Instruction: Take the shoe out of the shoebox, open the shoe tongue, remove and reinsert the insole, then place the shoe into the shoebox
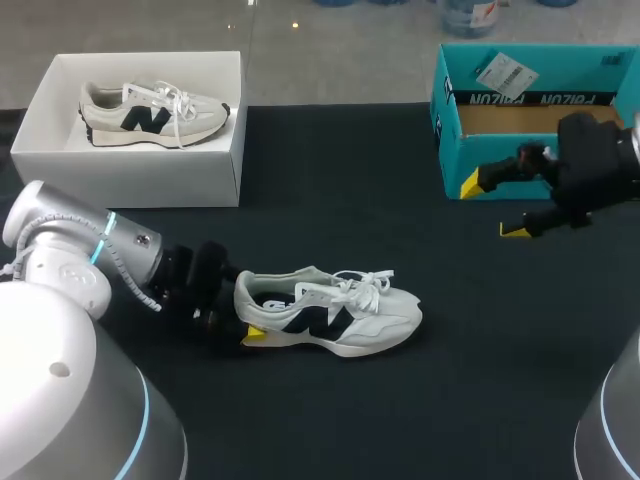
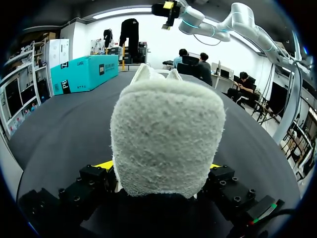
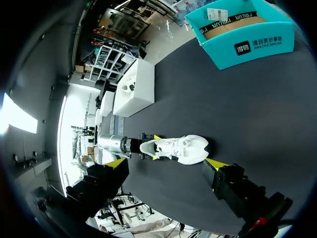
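A white sneaker (image 1: 335,312) with a dark side logo lies on its sole in the middle of the black table, toe pointing right, laces loose. My left gripper (image 1: 240,318) is at its heel, one yellow-tipped finger on each side. In the left wrist view the fuzzy heel (image 2: 168,144) fills the space between the fingers of that gripper (image 2: 158,166), which is shut on it. My right gripper (image 1: 493,207) hangs open and empty in front of the teal shoebox (image 1: 500,148). The right wrist view shows the right gripper (image 3: 166,163) high above the sneaker (image 3: 181,148).
A white box (image 1: 130,180) at the back left holds a second sneaker (image 1: 150,112). The teal box at the back right stands open, with a tag on its back wall. The table's front edge is close behind the left arm.
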### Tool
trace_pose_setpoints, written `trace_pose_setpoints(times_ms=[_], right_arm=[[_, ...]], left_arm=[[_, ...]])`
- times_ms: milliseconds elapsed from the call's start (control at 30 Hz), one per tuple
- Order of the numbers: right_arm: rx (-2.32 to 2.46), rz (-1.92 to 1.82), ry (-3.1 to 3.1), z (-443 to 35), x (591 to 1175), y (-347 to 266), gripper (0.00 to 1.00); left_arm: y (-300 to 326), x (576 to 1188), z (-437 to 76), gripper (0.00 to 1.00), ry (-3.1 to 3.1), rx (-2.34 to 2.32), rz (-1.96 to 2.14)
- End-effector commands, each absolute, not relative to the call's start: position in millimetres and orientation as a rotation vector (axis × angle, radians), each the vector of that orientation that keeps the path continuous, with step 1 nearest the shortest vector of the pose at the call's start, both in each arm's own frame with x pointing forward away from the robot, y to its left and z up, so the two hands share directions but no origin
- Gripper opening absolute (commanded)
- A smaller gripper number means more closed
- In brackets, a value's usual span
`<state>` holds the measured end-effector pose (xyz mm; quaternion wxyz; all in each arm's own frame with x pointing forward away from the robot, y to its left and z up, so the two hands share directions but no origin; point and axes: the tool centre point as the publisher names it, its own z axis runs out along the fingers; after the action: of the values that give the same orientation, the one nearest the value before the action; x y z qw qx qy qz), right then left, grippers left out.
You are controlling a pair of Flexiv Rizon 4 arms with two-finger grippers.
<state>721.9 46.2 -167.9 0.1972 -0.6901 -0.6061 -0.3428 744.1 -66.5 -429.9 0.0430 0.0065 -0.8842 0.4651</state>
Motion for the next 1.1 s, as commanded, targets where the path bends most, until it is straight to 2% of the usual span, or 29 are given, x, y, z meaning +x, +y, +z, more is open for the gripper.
trace_pose_setpoints(times_ms=[33, 300, 600, 1100], right_arm=[[-1.945, -0.929, -1.722, -190, 741, 99, 1.0], [-2.001, -0.887, -1.677, -210, 748, 161, 1.0], [-2.099, -0.738, -1.684, -225, 745, 201, 1.0], [-2.253, -0.407, -1.746, -260, 744, 226, 1.0]], left_arm=[[-66, 747, -435, 0.0, -2.706, 0.019, 1.417], [-66, 747, -435, 0.0, -2.706, 0.019, 1.417], [-66, 747, -435, 0.0, -2.706, 0.019, 1.417], [-66, 747, -435, 0.0, -2.706, 0.019, 1.417]])
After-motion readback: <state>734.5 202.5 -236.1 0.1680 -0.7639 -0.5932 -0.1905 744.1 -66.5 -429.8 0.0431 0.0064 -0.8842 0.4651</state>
